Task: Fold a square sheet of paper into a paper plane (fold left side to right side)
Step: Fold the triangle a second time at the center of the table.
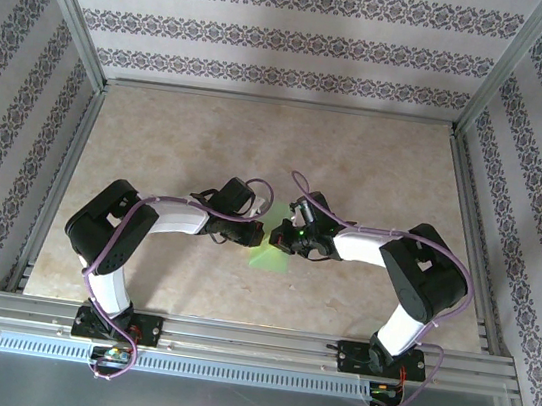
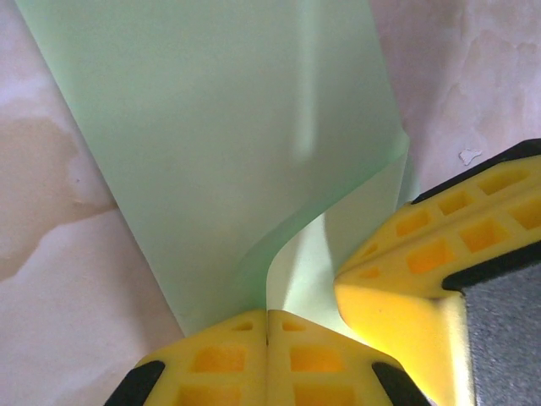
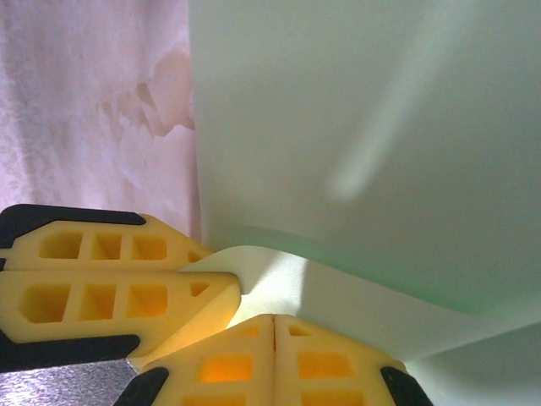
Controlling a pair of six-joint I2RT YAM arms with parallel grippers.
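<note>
Green paper sheet (image 2: 211, 144), edge curled

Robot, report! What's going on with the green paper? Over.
Left tool shut on green paper. Right tool shut on it too. Tools crowded close together.

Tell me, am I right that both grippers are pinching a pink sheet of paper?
No: the paper is light green, not pink, as the left wrist view shows. The left gripper and the right gripper do both pinch it.
</note>
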